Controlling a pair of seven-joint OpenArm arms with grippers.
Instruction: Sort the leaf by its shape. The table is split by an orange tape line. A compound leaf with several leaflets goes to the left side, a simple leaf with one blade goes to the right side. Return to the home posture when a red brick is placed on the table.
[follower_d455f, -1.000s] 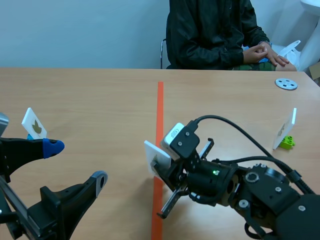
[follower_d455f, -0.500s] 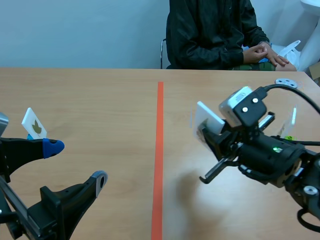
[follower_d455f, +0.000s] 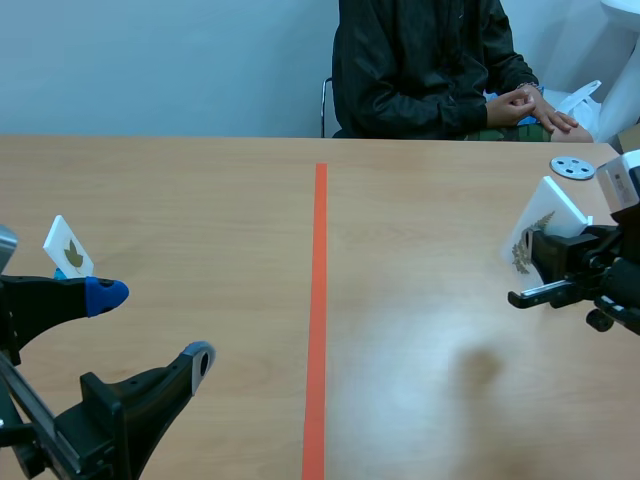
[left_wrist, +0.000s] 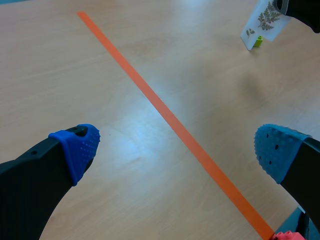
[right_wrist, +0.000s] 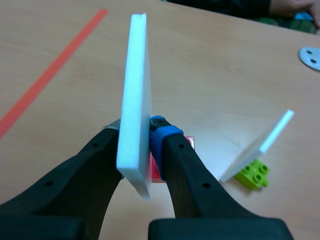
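My right gripper (follower_d455f: 550, 247) is shut on a white card (follower_d455f: 545, 222) and holds it above the table, well right of the orange tape line (follower_d455f: 318, 300). A feathery leaf with several leaflets is printed on it (left_wrist: 265, 17). In the right wrist view the card (right_wrist: 135, 100) stands edge-on between my fingers (right_wrist: 145, 134), with a pink brick base (right_wrist: 176, 161) under it. Another card with a leaf (follower_d455f: 68, 247) stands at the far left. My left gripper (follower_d455f: 150, 325) is open low at the left, nothing between its pads (left_wrist: 177, 150).
Ahead of the right gripper a second white card (right_wrist: 260, 145) leans on a green brick (right_wrist: 254, 175). A grey disc (follower_d455f: 572, 168) lies at the back right. A person sits across the table, hands (follower_d455f: 535, 105) folded.
My right arm has carried the card from the tape line across to the far right side, turning it. The left arm has not moved.
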